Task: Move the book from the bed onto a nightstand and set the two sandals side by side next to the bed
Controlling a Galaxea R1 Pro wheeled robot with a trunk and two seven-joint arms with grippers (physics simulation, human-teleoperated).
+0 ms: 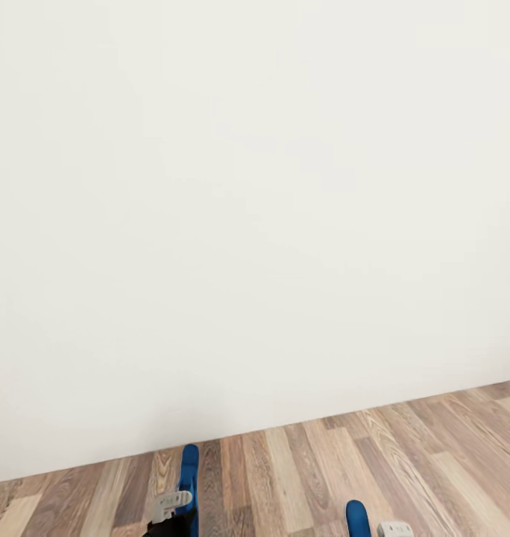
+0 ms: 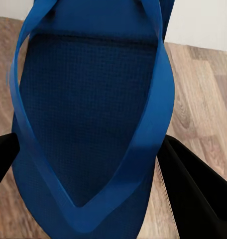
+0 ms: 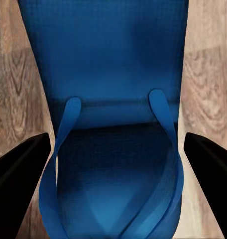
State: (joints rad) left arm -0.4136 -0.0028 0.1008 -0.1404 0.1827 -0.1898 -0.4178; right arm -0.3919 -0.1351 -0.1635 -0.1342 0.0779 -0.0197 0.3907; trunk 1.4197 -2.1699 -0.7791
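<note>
Both pairs of jaws are each closed around a sandal: in the left wrist view the black fingers sit tight against the two long edges of the left sandal, and in the right wrist view the black fingers flank the right sandal the same way, pressed to or just beside its edges. From the head camera the left gripper shows at the bottom edge of the picture, holding its sandal with the long axis running away from the robot toward the white wall, the rounded blue end nearest that wall and raised above the wood-plank floor. The other sandal sits farther from the wall, near the right gripper, only its rounded blue tip in sight, pointing the same way. The two lie roughly parallel, well apart from each other. Close up, each sole is bright blue with a fine dotted texture and a blue V-shaped strap; in the left wrist view the strap arms meet close to the fingers, and in the right wrist view the strap ends are anchored in the sole farther out. No brand, label or writing can be read on either one. Behind both, the floor planks meet the wall's base.
</note>
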